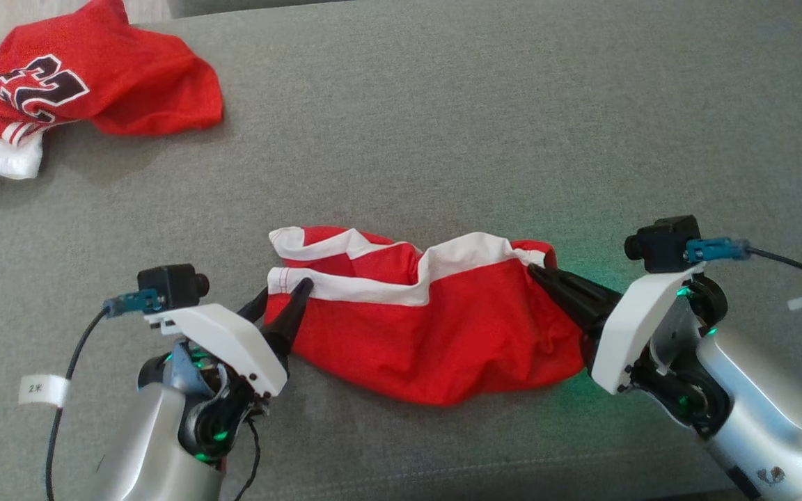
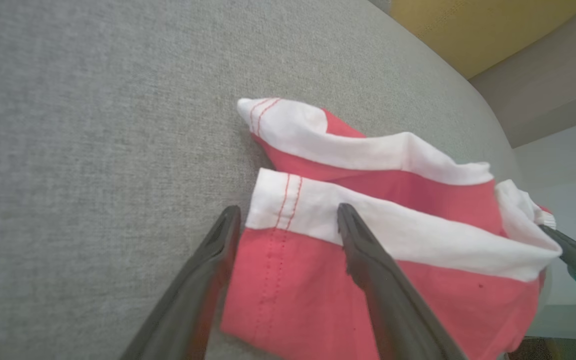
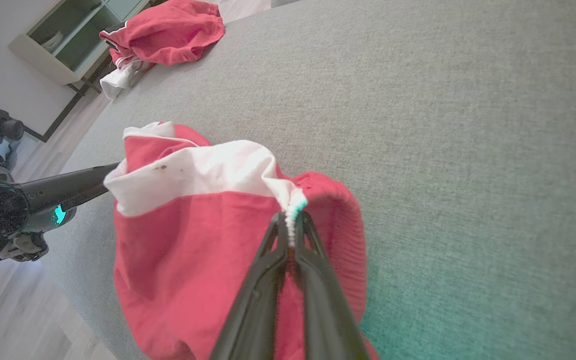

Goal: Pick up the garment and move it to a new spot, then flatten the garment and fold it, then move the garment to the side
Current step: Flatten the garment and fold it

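Observation:
The garment point(image 1: 429, 313) is red with white trim and lies bunched on the grey surface near the front edge. My right gripper point(image 1: 537, 270) is shut on the garment's right end, pinching the white edge point(image 3: 290, 217) between its fingertips. My left gripper point(image 1: 284, 292) is open at the garment's left end. In the left wrist view its two dark fingers straddle the white-hemmed corner point(image 2: 288, 202), one finger point(image 2: 368, 265) lying over the cloth and the other point(image 2: 203, 280) on the grey surface beside it. My left gripper point(image 3: 83, 185) also shows in the right wrist view.
A second red garment point(image 1: 95, 76) with a dark number and white lining lies crumpled at the far left corner of the grey upholstered surface point(image 1: 512, 125). The surface's front edge runs just below my arms. A pale cabinet point(image 3: 68, 40) stands beyond the far side.

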Motion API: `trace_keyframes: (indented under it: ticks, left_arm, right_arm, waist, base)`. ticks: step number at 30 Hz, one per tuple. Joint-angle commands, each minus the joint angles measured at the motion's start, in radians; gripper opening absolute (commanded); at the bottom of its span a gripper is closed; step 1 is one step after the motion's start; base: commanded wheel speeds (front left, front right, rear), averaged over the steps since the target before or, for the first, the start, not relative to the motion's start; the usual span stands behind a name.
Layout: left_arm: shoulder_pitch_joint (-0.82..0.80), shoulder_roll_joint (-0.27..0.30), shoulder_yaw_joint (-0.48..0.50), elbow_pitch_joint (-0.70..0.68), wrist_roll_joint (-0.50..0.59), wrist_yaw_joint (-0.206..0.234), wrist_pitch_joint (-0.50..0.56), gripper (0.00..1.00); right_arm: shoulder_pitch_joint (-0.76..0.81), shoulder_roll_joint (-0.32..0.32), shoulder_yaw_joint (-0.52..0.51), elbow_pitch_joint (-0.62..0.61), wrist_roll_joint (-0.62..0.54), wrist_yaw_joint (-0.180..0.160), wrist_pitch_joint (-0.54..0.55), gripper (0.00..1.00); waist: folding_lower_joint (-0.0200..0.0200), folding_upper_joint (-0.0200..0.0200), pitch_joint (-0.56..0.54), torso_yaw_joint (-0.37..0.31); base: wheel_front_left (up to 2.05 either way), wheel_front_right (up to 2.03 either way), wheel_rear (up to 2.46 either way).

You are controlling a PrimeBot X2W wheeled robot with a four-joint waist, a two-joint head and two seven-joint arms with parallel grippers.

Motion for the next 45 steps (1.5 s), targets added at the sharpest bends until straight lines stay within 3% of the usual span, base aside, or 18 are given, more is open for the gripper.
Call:
trace_keyframes:
  ticks: [1,5,9,10,11,14,17,23,25,37,45]
  left_arm:
    - [-0.054,0.011,0.031,-0.033,-0.008,-0.006,-0.01,1.0]
    - [-0.057,0.009,0.029,-0.045,-0.02,-0.01,-0.018,1.0]
    - [-0.057,0.009,0.033,-0.056,-0.032,-0.01,-0.024,0.79]
    - [-0.057,0.009,0.033,-0.057,-0.032,-0.009,-0.024,0.69]
    - [-0.058,0.009,0.032,-0.058,-0.033,-0.008,-0.024,0.5]
    - [-0.058,0.013,0.03,-0.057,-0.033,-0.004,-0.016,0.3]
    - [-0.057,0.018,0.025,-0.056,-0.033,-0.001,-0.004,0.21]
    - [-0.053,0.034,0.013,-0.062,-0.027,0.005,0.023,0.2]
    - [-0.052,0.037,0.012,-0.067,-0.025,0.009,0.022,0.0]
    - [-0.024,0.048,0.036,-0.138,-0.028,0.012,-0.044,0.0]
    - [0.068,0.046,0.087,-0.356,-0.045,0.032,-0.133,0.0]
  right_arm:
    - [-0.022,-0.012,0.003,-0.022,0.011,0.007,-0.019,0.0]
    - [-0.024,-0.014,0.006,-0.014,0.015,0.007,-0.027,0.0]
    - [-0.026,-0.015,0.009,-0.007,0.019,0.007,-0.032,0.0]
    - [-0.027,-0.015,0.01,-0.006,0.02,0.007,-0.033,0.0]
    - [-0.028,-0.015,0.011,-0.005,0.02,0.007,-0.034,0.0]
    - [-0.032,-0.014,0.014,-0.004,0.022,0.007,-0.036,0.0]
    - [-0.035,-0.015,0.017,-0.001,0.023,0.007,-0.039,0.0]
    - [-0.039,-0.018,0.02,0.003,0.027,0.007,-0.043,0.0]
    - [-0.04,-0.018,0.021,0.004,0.028,0.007,-0.045,0.0]
    - [-0.046,-0.022,-0.014,-0.004,0.022,0.007,-0.113,0.0]
    - [-0.031,-0.055,-0.081,-0.122,0.021,0.007,-0.192,0.0]
  waist:
    - [0.0,0.0,0.002,-0.002]
    - [0.0,0.0,0.003,-0.002]
    - [0.0,0.0,0.003,-0.002]
    - [0.0,0.0,0.003,-0.001]
    - [0.0,0.0,0.003,-0.001]
    - [0.0,0.0,0.004,-0.001]
    - [0.0,0.0,0.004,-0.001]
    - [0.0,0.0,0.003,-0.001]
    - [0.0,0.0,0.002,-0.001]
    - [0.0,0.0,-0.032,-0.004]
    - [0.0,0.0,-0.115,-0.01]
  base:
    - [0.0,0.0,0.0]
    - [0.0,0.0,0.0]
    - [0.0,0.0,0.0]
    - [0.0,0.0,0.0]
    - [0.0,0.0,0.0]
    - [0.0,0.0,0.0]
    - [0.0,0.0,0.0]
    - [0.0,0.0,0.0]
    - [0.0,0.0,0.0]
    - [0.0,0.0,0.0]
    - [0.0,0.0,0.0]
